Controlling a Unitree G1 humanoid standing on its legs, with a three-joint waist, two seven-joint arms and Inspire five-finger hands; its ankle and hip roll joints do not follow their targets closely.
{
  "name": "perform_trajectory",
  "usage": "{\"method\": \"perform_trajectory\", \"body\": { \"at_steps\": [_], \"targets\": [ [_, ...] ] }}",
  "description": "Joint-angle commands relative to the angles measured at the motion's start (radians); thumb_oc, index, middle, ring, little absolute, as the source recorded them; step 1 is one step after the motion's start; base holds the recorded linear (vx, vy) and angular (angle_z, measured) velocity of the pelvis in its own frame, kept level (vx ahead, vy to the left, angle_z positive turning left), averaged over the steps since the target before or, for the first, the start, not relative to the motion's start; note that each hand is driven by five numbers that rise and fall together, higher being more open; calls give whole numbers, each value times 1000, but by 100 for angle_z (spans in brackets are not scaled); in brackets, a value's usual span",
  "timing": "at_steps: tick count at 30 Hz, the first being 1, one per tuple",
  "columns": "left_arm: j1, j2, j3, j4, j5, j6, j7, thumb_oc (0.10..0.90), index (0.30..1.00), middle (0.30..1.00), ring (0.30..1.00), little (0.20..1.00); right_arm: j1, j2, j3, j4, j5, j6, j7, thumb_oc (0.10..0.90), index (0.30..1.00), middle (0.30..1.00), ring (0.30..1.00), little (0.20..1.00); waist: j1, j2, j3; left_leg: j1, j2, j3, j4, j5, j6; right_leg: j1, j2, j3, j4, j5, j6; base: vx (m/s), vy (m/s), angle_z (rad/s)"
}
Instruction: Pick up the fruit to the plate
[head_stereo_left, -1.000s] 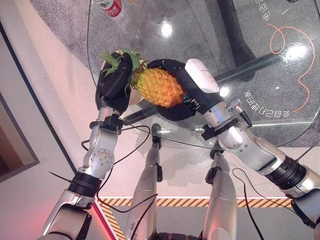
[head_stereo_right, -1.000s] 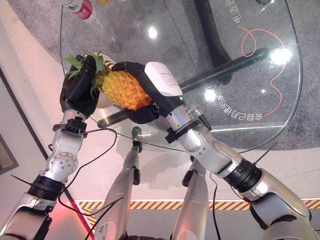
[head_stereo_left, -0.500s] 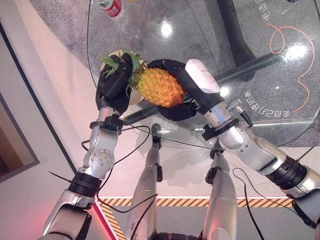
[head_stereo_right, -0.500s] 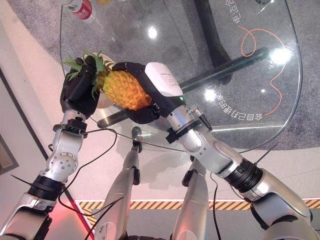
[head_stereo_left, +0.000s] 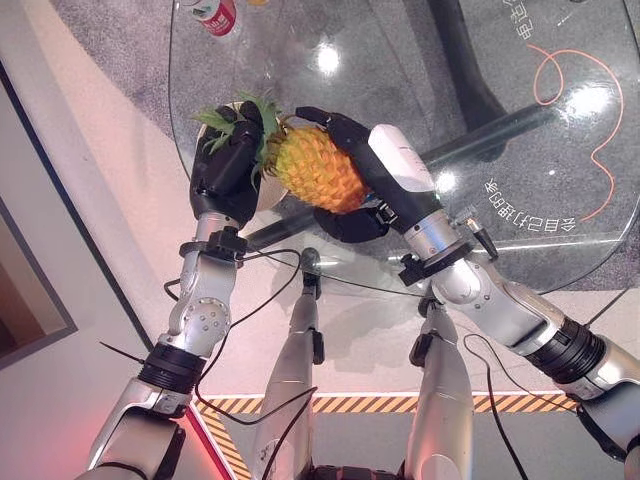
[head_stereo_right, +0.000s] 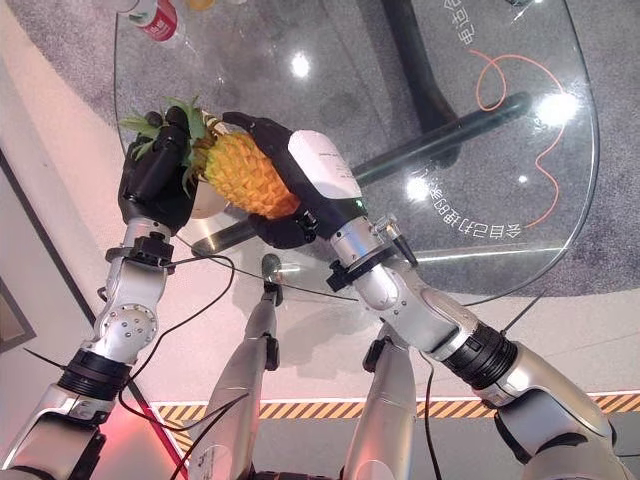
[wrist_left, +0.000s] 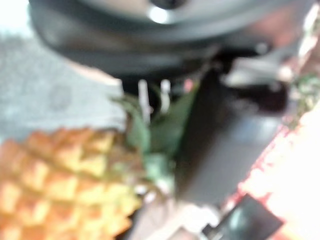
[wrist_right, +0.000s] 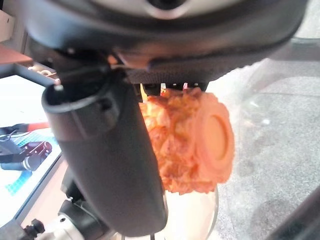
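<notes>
— Right hand (head_stereo_left: 385, 175)?
— Dark fingers and thumb opening round the orange-yellow plastic pineapple (head_stereo_left: 312, 168), spread wide around its body from the right.

— Left hand (head_stereo_left: 228, 165)?
— Fingers bent round the pineapple's green leafy crown (head_stereo_left: 232, 120), gripping it from the left.

— Pineapple itself?
— Between both hands, lying sideways, crown to the left, above the near left part of the round clear glass table (head_stereo_left: 400, 60). Partly over a pale cream round plate (head_stereo_left: 270, 195) peeking out between the hands; contact with the plate impossible to tell.

— Beyond that?
— Red-labelled bottle (head_stereo_left: 214, 13) at the far left edge of the table; orange printed line looping at the right.
</notes>
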Motion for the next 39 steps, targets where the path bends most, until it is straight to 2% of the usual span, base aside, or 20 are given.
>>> {"method": "perform_trajectory", "body": {
  "at_steps": [1,7,14,39],
  "targets": [
    [-74,-41,-27,-186,51,-83,-89,100,300,300,300,200,-94,18,-97,-120,12,-71,-109,800,900,900,900,900,10,8,-18,44,51,-15,40,-68,-48,32,-34,-26,-83,127,38,0,0,0],
    [-63,-40,-14,-189,177,-110,-7,100,300,300,300,200,-72,27,-119,-131,1,-64,-112,800,900,900,900,900,11,11,-18,51,51,-14,37,-71,-48,36,-33,-25,-79,120,39,0,0,0],
    [-63,-36,7,-178,247,-119,25,100,300,300,300,200,-67,31,-133,-128,-9,-66,-125,800,900,900,900,900,13,13,-18,50,53,-14,36,-67,-48,35,-36,-25,-80,123,38,0,0,0],
    [-62,-53,50,-141,297,-124,148,100,300,300,300,200,-81,48,-147,-126,-15,-90,-127,800,900,900,900,900,16,6,-18,54,54,-16,37,-67,-51,39,-34,-25,-79,120,38,0,0,0]
  ]
}}
